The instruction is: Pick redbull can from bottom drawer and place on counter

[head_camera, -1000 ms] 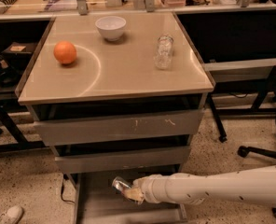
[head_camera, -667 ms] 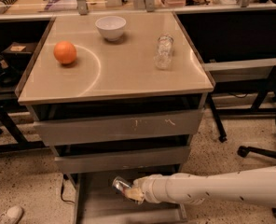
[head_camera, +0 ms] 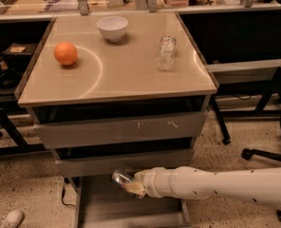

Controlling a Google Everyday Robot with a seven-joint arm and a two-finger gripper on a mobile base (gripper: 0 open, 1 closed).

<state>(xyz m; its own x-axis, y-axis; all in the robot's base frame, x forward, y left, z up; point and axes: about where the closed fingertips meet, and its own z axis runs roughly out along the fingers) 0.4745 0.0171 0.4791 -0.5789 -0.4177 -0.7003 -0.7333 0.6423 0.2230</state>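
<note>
Camera view shows the gripper low at the front of the cabinet, over the open bottom drawer, with the white arm reaching in from the right. Change vs a second ago: small. Gripper and its load sit slightly higher and a touch left, now close under the front of the middle drawer; nothing else has moved. The fingers are closed around the redbull can. Only its shiny silver end pokes out to the left, and the can is tilted and off the drawer floor. So the grasp looks done and the lift has begun; the carry up to the counter is still to do. The counter has the orange ball at left, the white bowl at the back and the clear glass jar at right, with bare space in the front middle, a likely drop spot. Risk: the can clips the middle drawer lip or the top drawer on the way up, so the arm probably needs to pull back out first.
</note>
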